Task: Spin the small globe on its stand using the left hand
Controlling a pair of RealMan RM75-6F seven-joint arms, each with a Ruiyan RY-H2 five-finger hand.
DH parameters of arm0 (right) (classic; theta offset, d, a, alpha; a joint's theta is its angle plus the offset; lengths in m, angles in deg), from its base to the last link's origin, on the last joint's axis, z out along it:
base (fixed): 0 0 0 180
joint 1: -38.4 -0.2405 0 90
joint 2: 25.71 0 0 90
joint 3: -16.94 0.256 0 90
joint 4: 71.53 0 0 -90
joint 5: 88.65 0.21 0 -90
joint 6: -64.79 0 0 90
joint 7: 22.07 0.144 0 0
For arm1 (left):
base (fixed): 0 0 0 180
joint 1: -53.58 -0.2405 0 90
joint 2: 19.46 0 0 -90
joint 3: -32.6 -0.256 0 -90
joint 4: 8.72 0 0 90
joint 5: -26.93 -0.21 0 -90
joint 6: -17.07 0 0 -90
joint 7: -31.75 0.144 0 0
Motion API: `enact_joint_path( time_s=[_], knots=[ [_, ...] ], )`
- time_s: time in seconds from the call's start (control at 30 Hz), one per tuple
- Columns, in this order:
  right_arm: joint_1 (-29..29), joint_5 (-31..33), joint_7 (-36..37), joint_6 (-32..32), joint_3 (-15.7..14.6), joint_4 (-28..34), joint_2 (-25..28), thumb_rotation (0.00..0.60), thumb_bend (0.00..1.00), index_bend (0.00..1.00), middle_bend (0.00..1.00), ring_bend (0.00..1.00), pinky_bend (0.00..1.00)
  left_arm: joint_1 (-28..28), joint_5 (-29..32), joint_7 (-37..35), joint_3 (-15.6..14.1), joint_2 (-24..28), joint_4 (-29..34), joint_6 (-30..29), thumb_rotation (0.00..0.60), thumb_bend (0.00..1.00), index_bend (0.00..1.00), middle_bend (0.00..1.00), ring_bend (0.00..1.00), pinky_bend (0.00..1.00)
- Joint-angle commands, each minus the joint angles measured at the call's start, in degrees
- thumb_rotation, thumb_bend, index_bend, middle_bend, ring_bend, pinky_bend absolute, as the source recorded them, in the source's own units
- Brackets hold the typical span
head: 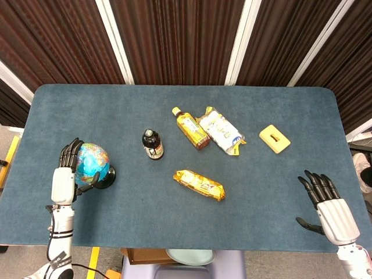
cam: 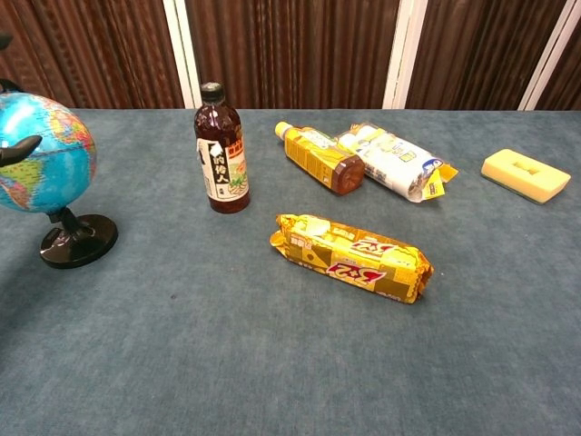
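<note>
1. Now the globe (head: pixel 93 163) is seen near the bench's left edge, upright on its black stand (head: pixel 106 177).
2. It is cupped by the left hand (head: pixel 65 179), fingers (head: pixel 70 153) spread against the sphere, nothing gripped.
3. A light, smooth, free-turning ball is expected; a sideways brush across its surface is advised, not a squeeze.

**Hidden and cut-off parts**

In the chest view the picture's left edge cuts the globe (cam: pixel 41 154), and only the thumb and one fingertip of the left hand (cam: pixel 20 150) show. In the head view this hand covers the globe's left side. The bottle (cam: pixel 222 150) label is too small to read.
</note>
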Motion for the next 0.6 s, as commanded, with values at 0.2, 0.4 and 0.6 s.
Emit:
enact_joint_path(
  time_s=[0.2,0.4,0.6],
  knots=[
    [-0.02,0.03,0.07,-0.14,-0.06,0.09,0.06,0.600,0.07,0.00,0.00,0.00,0.00,-0.64,1.34,-0.50,0.33,0.33,-1.14,-0.14,0.600,0.31,0.00,0.00,0.00,0.00],
    [0.09,0.03,-0.10,-0.02,-0.09,0.19,0.07,0.600,0.07,0.00,0.00,0.00,0.00,-1.51,1.58,-1.43,0.15,1.25,-0.76,-0.74,0.600,0.32,0.00,0.00,0.00,0.00],
    [0.11,0.09,-0.22,-0.08,-0.09,0.18,0.01,0.600,0.07,0.00,0.00,0.00,0.00,-2.37,1.94,-2.06,-0.01,2.13,-0.36,-1.16,0.600,0.33,0.00,0.00,0.00,0.00]
  ],
)
